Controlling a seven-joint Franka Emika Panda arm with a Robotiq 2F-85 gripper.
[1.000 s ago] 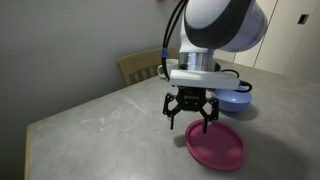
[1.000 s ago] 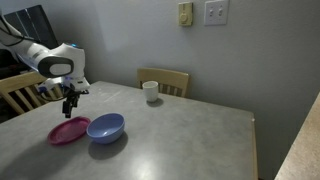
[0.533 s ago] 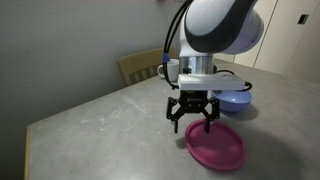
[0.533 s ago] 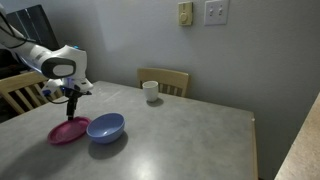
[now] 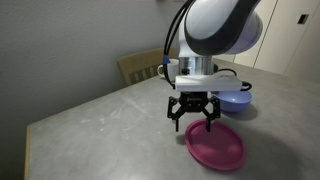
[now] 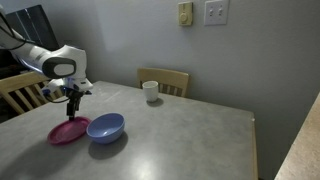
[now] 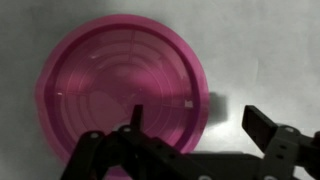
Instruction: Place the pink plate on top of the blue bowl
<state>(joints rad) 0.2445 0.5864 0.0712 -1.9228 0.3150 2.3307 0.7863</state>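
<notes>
Two black fingers of the gripper (image 5: 193, 127) stand spread apart and empty, hanging above the pink plate (image 5: 215, 147), which lies flat on the grey table (image 5: 90, 125). In the wrist view one finger sits over the plate, its partner (image 7: 262, 127) beyond the rim. The blue bowl (image 5: 236, 100) rests just beside the plate.

no readable text, labels, or signs
</notes>
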